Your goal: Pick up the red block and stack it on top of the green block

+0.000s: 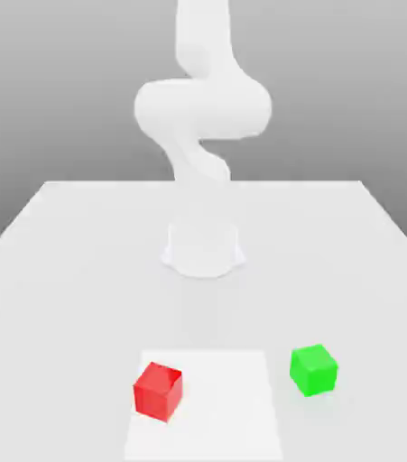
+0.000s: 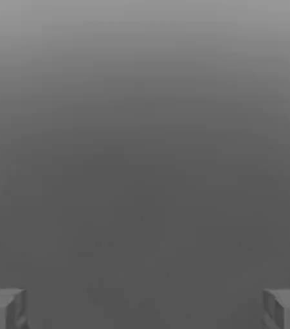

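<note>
Two blocks sit on the white table [image 1: 53, 271], one of each colour. Going from the exterior view's left to its right, the first is the single red block [image 1: 158, 391], near the front edge of the table. It rests flat on a paler square patch [image 1: 225, 397] of the surface, close to that patch's left side, turned a little so one corner faces the camera. Nothing touches it.

Behind the patch, towards the middle of the table, stands the one arm [image 1: 203, 117], white, its round base [image 1: 203, 249] planted on the table and its links curving upward out of the top of the picture.

Further right is the single green block [image 1: 314, 369], just off the patch's right edge, on the plain table, well apart from the red one and also turned slightly.

In the hand view the gripper [image 2: 145, 308] has its two grey fingertips [image 2: 4, 307] spread wide, at opposite sides of the picture, with nothing between them; beyond them lies plain grey.
</note>
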### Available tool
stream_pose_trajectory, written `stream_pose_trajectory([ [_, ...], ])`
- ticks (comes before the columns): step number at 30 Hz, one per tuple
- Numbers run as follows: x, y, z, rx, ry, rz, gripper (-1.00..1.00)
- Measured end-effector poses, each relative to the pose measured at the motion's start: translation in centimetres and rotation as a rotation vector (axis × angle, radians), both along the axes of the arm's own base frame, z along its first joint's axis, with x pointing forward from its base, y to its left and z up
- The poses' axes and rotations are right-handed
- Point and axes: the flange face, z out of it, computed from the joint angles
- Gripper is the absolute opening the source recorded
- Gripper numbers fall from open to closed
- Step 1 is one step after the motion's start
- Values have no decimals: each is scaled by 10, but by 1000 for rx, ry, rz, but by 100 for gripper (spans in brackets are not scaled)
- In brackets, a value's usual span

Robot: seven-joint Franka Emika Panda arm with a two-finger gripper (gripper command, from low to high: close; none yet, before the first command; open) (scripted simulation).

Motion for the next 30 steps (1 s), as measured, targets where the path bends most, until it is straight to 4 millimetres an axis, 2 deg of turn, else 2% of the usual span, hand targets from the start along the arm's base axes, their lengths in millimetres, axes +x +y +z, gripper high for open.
stream_pose_trajectory([
  [2,25,-6,-43,12,70,-32,0],
  [5,53,-15,-106,30,170,-78,0],
  [8,70,-24,-172,48,268,-125,0],
  [11,78,-34,-237,67,365,-172,0],
  [15,72,-45,-324,95,495,-235,0],
  [20,43,-57,-424,134,656,-319,0],
  [22,34,-57,-455,142,694,-335,0],
  [26,32,-57,-502,144,706,-339,0],
  [27,31,-57,-512,144,706,-339,-100],
  [30,31,-57,-512,144,706,-339,-100],
])
